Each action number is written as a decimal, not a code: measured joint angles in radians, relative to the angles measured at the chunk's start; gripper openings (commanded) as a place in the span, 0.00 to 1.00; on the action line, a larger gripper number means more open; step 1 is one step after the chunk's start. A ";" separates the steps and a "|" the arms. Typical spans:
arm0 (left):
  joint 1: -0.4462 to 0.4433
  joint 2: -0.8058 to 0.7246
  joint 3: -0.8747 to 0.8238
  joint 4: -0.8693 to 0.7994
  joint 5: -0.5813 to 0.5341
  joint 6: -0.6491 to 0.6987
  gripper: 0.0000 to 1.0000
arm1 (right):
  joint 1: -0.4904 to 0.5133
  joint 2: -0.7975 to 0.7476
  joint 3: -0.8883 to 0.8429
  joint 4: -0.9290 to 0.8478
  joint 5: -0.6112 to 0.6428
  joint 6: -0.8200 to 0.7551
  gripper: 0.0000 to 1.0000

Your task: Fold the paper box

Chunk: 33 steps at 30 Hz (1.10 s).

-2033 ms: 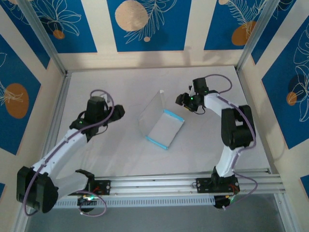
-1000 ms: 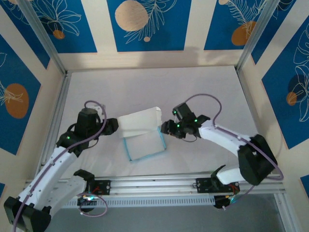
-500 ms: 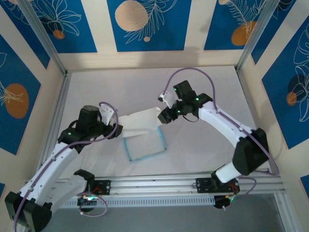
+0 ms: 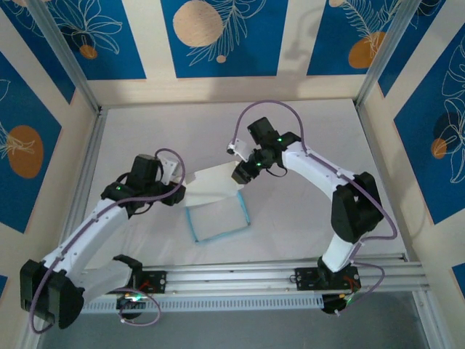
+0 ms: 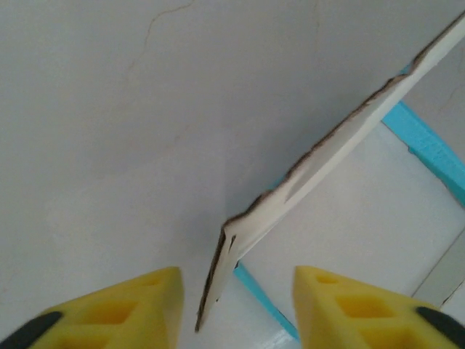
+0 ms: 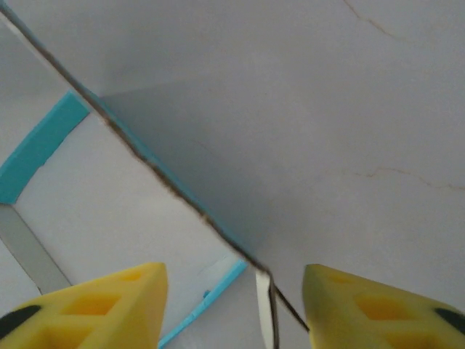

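Arms (image 4: 91,229) bend inward, left pincer (image 4: 176,192) and right pincer (image 4: 240,173) straddling paper box (image 4: 216,219) edges.

your top camera looks down over the table (image 4: 312,123); both wrist cameras sit close, sharing the paper box (image 4: 216,211) flap.

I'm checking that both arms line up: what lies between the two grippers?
The raised white flap of the paper box spans from the left gripper to the right gripper, seen in the top external view.
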<state>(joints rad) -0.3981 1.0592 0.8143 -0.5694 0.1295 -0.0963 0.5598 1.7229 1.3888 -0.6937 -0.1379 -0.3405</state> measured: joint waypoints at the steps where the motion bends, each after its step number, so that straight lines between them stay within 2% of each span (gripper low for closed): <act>1: 0.000 0.006 0.000 0.005 0.000 -0.006 0.36 | 0.002 0.011 0.003 -0.003 0.003 0.002 0.44; 6: 0.000 0.030 0.000 0.034 0.001 -0.038 0.30 | 0.008 0.035 0.003 -0.018 0.008 0.027 0.30; 10: 0.000 0.064 0.000 0.065 0.000 -0.069 0.23 | 0.017 0.035 0.003 -0.017 0.016 0.072 0.15; 12: 0.000 0.071 0.000 0.080 -0.001 -0.089 0.19 | 0.023 0.035 0.003 -0.016 0.025 0.106 0.11; 16: 0.000 0.087 0.000 0.125 -0.011 -0.137 0.15 | 0.028 0.032 -0.003 -0.003 0.060 0.190 0.09; 21: 0.000 0.097 -0.005 0.196 -0.022 -0.212 0.15 | 0.038 0.003 -0.037 0.027 0.117 0.319 0.11; 29: 0.000 0.106 -0.007 0.303 -0.038 -0.300 0.15 | 0.070 -0.132 -0.137 0.111 0.203 0.524 0.12; 33: 0.000 0.109 -0.015 0.354 -0.051 -0.346 0.18 | 0.071 -0.166 -0.152 0.156 0.227 0.622 0.14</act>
<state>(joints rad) -0.3977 1.1683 0.7990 -0.2157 0.0780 -0.4423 0.6312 1.5574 1.2369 -0.5377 0.0887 0.2813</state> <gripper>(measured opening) 0.174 0.129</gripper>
